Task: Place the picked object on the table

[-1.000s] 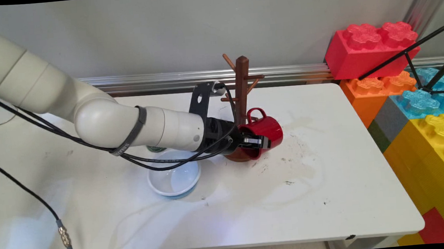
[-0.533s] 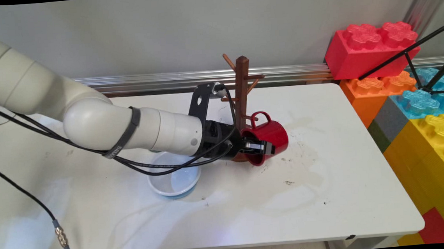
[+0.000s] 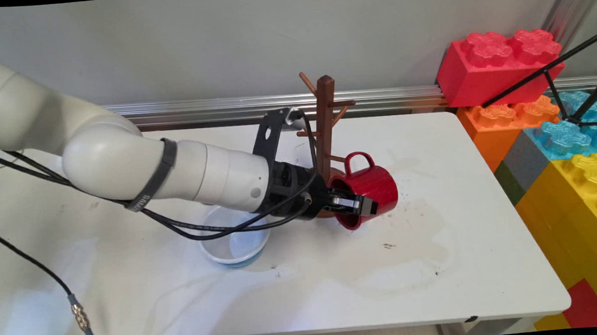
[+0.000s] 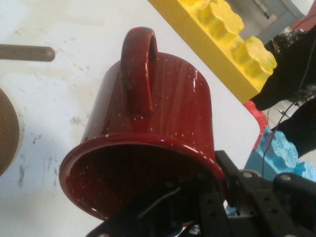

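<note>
Our pincer point(image 3: 355, 205) is clamped on the rim of the red mug point(image 3: 371, 188), held tipped sideways just beside the wooden mug tree point(image 3: 326, 129), nearer the tabletop's point(image 3: 442, 262) far edge, a white bowl point(image 3: 235, 243) nearby.

Mug tree point(image 3: 326, 129): base mostly hidden behind red mug point(image 3: 368, 189). Bowl point(image 3: 235, 243): far rim hidden under arm.

Robot lab: arm point(image 3: 119, 164), giant bricks point(image 3: 541, 103)

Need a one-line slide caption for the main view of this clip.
Kinova arm's hand grips the rim of a red mug, held on its side beside a wooden mug tree, a white bowl nearby.
</note>
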Controlling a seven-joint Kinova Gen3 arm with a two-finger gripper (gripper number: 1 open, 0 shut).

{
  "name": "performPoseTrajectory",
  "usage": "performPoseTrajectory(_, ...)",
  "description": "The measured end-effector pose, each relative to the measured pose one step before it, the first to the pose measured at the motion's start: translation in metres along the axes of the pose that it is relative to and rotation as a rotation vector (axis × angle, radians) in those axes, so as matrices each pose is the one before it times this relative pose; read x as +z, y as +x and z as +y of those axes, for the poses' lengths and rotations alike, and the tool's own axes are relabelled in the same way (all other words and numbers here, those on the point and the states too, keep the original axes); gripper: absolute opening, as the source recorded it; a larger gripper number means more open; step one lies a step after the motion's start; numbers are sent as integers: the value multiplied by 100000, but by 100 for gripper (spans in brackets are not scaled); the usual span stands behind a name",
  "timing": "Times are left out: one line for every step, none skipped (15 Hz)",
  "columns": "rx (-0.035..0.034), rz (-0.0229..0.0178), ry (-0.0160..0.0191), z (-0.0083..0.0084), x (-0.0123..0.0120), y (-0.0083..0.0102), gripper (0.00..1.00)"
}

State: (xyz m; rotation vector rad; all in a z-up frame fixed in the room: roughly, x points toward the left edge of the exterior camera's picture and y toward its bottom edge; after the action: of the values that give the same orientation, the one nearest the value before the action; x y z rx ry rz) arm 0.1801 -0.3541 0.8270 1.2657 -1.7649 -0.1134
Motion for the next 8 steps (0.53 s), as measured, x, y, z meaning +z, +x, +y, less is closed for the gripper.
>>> performPoseTrajectory(1220, -846, -12, 131, -405, 193, 0)
performPoseTrajectory(1187, -831, -18, 120, -367, 169, 0)
performPoseTrajectory(1601, -1139, -19, 131, -517, 246, 0)
performPoseTrajectory(1025, -743, 3, 72, -352, 159, 0)
performPoseTrajectory(1468, -1122, 6, 96, -498, 229, 0)
performPoseTrajectory(1811, -1451, 80, 105, -657, 261, 0)
performPoseTrajectory(1777, -1489, 204, 96, -748, 277, 0)
performPoseTrajectory(1512, -1260, 125, 95, -591, 246, 0)
